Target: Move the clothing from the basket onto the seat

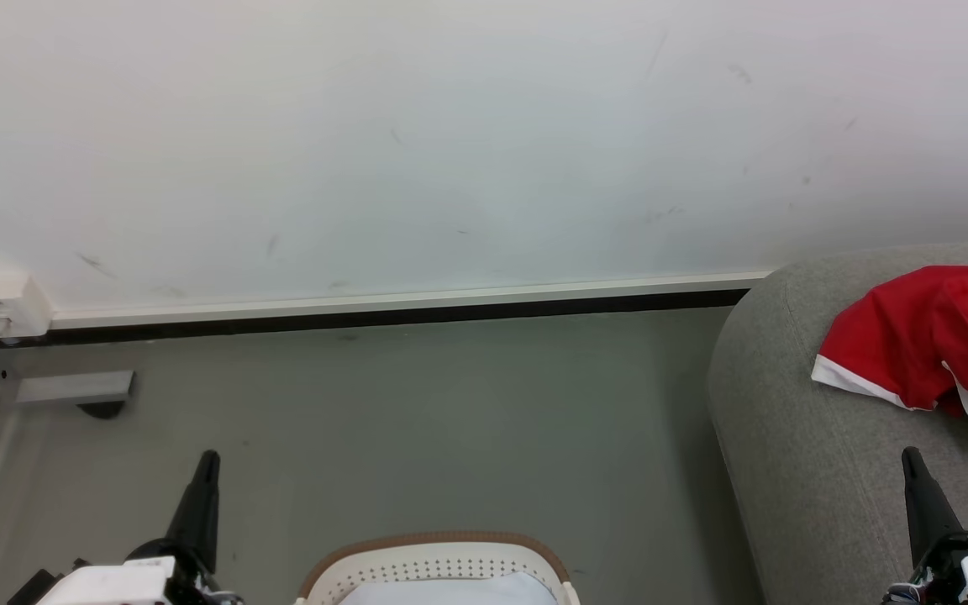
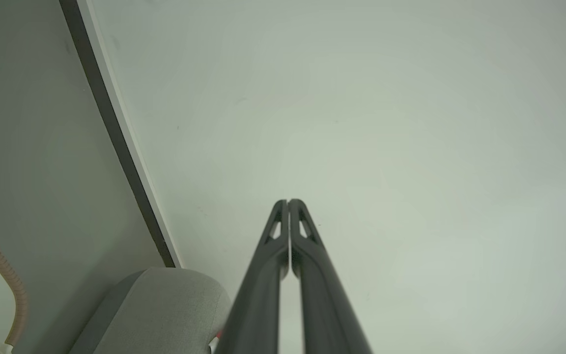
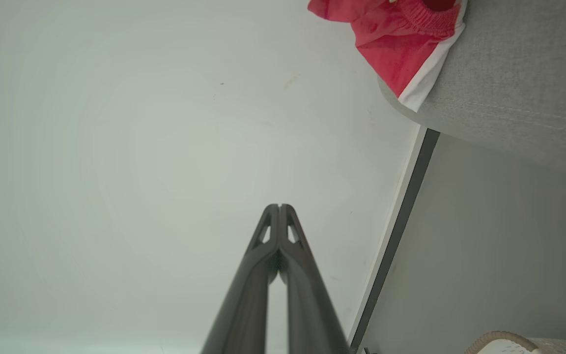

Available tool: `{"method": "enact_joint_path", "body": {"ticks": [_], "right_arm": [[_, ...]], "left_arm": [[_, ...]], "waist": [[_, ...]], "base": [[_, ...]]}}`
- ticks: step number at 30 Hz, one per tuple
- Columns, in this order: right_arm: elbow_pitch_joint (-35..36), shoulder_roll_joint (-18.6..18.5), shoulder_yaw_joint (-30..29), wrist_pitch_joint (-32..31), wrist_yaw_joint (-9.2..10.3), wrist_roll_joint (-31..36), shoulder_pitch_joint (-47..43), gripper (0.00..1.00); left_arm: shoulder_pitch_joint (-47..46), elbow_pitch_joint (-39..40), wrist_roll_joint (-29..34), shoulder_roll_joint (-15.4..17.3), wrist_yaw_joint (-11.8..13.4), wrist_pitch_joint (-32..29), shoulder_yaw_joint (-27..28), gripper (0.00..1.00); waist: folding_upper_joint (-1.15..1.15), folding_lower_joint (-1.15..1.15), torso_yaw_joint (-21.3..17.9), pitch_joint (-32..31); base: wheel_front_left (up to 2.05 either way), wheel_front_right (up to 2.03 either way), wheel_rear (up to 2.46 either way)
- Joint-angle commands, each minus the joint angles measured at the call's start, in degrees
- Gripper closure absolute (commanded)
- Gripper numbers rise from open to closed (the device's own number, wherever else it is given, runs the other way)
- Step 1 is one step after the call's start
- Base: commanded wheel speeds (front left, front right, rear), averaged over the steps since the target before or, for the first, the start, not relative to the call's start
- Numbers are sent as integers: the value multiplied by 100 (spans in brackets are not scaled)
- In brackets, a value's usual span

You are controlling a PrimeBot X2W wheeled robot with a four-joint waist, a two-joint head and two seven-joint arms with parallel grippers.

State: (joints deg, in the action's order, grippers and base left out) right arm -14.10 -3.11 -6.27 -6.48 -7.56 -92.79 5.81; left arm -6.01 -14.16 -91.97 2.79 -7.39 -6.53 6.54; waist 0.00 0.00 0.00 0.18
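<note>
Red clothing (image 1: 929,349) with white hem bands lies on the grey seat (image 1: 795,437) at the right; in the right wrist view the clothing (image 3: 401,34) drapes over the seat's edge (image 3: 509,103). The off-white basket (image 1: 438,567) with a brown rim sits at the bottom centre, holding plain white padding (image 1: 450,590). My left gripper (image 1: 208,458) is at the lower left, left of the basket, its fingertips (image 2: 289,202) pressed together and empty. My right gripper (image 1: 911,454) stands over the seat's front, shut and empty, its fingertips (image 3: 279,206) touching.
A white wall with a dark baseboard (image 1: 383,315) runs across the back. Grey floor (image 1: 417,420) spreads between basket, wall and seat. A white socket box (image 1: 1,304) and a grey bracket (image 1: 72,388) sit at the far left corner.
</note>
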Motion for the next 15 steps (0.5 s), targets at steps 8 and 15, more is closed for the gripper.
{"method": "enact_joint_path", "body": {"ticks": [8, 15], "right_arm": [[19, 11, -29, 1, 14, 37, 70, 100], [19, 14, -32, -3, 14, 40, 71, 100]], "left_arm": [[-49, 18, -81, 9, -28, -21, 13, 100], [-49, 18, -81, 9, -28, -21, 13, 100]], "waist": [[0, 0, 0, 0], [0, 0, 0, 0]], "base": [[0, 0, 0], [0, 0, 0]]}}
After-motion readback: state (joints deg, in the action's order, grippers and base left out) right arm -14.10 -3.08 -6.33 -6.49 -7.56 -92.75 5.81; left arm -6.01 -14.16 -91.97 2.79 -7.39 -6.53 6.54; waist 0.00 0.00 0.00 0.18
